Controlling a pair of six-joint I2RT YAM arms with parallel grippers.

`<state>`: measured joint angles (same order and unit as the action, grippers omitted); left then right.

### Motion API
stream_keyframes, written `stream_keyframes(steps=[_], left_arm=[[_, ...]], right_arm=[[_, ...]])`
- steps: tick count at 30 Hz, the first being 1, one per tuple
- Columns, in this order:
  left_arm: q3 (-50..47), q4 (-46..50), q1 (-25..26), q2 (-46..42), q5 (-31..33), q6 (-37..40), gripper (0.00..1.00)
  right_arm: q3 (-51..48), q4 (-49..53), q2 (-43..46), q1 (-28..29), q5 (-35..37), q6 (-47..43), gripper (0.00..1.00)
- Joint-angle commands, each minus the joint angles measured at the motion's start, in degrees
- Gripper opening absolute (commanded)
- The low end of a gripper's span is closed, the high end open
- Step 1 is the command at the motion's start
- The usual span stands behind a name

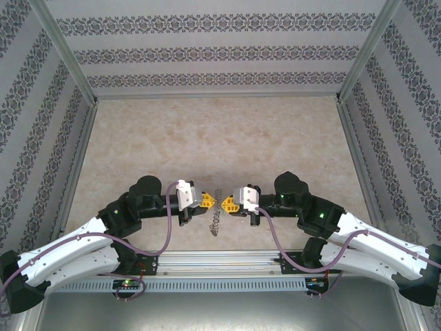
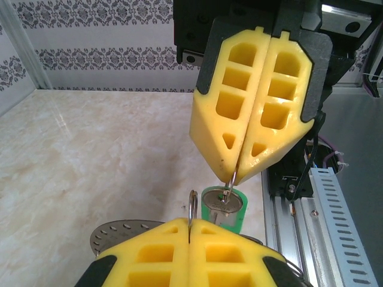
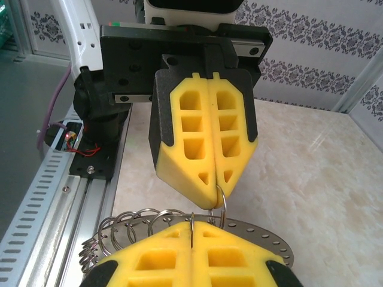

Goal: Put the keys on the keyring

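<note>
Starting right up close on the left wrist cam: the left hand [image 2: 190, 224] is sitting with its yellow fingers pressed fully together. A thin split ring [image 2: 192, 206] is poking up edge-on out of the seam, so I'm reading that as the hand pinching one loop of the keyring [image 3: 263, 234]. The keyring itself is looking like a flat perforated metal band with a bunch of wire loops [image 3: 128, 224] fanning off one side. It's hanging in the gap between the two hands, and seems to be getting held up rather than lying flat, though I can't say for sure.

Just past that ring, the green-headed key [image 2: 222, 206] is dangling from a tiny wire link [image 2: 230, 188] that's running up into the tips of the right hand [image 2: 233, 176]. That hand is clamped shut too, pointing nose-to-nose at the left one with the tips almost touching.

My guess on why: each hand is acting as a vise for the other. One is keeping the ring steady and edge-on, the other is presenting the key's link to it, so the thin wire isn't flopping around while it's being threaded. Whether the key is already threaded onto the ring, I can't tell.

Beyond the hands, the pale marbled tabletop [image 1: 220, 138] is stretching back to the patterned walls [image 1: 220, 52].
</note>
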<state>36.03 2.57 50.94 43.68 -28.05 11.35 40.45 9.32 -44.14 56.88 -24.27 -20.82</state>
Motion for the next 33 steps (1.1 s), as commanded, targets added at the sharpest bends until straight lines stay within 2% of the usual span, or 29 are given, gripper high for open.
stream_keyframes(steps=[1,9,13,18,24,33], left_arm=[[1.76,-1.12,-0.22,-0.31,-1.06,-0.2,0.0],[1.65,-0.85,-0.22,-1.27,-1.89,2.05,0.0],[2.47,0.68,-0.59,-1.05,-3.23,3.69,0.0],[3.3,1.14,-3.46,-1.32,-9.75,4.25,0.0],[4.57,2.19,-6.61,-0.48,-16.05,3.76,0.0],[5.73,3.47,-8.56,0.8,-17.96,4.25,0.0]], right_arm=[[-0.28,-1.1,0.29,0.4,1.32,-0.62,0.0],[-1.4,-3.99,1.97,0.33,2.28,1.56,0.0],[-6.19,-10.05,5.49,-0.11,0.11,0.92,0.0],[-6.39,-12.52,6.05,-2.59,-2.99,4.0,0.0],[-6.82,-15.34,6.13,-3.09,-0.38,9.84,0.0],[-7.38,-17.56,4.85,-3.01,-2.27,13.44,0.0]])
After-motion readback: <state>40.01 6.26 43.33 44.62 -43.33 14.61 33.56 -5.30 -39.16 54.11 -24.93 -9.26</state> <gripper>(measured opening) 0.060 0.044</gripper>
